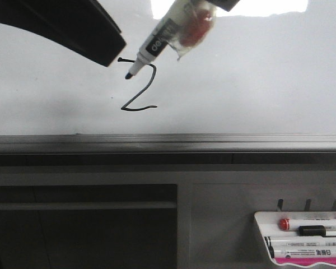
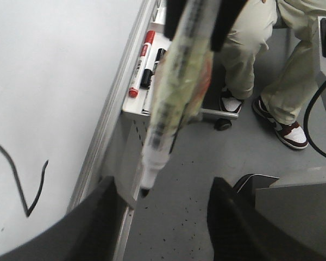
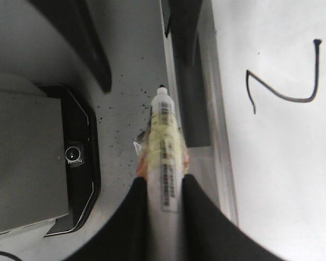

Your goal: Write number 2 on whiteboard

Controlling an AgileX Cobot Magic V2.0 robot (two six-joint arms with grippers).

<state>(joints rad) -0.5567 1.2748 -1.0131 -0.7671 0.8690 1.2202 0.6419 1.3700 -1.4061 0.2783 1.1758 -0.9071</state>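
A: Item one, the whiteboard [image 1: 241, 73]; large, glossy, pale; grey rail [image 1: 168, 141] along its lower edge; fills the upper front view.

B: Item two, the left gripper [image 1: 109, 47]; dark bulk at the upper left of the front view, beside the writing; its fingers [image 2: 92, 228] stand spread wide in its own wrist view, nothing between them; it touches nothing that I can see.

A: Item three, the right gripper [image 3: 163, 187]; jaws pinched onto the marker [image 1: 157, 42], which is wrapped in yellowish tape; tip pointed down and left.

B: Item four, the marker tray [image 1: 302, 238]; low right, below the rail; spare pens in it; well apart from the work.

A: Item five, the number 2 [image 1: 140, 89]; thin black stroke on the board, left of centre, above the rail; dot at its start, curve, diagonal, base line all present.

B: Step in hand, by my reading: the figure looks complete; the marker tip [image 1: 129, 74] only lines up with the top stroke in the front view, and the right wrist view shows it is well off the surface.

A: Next move, as a judgement: bring the open left gripper over to the marker's tip end without dragging across the ink; a stray smear is the risk.
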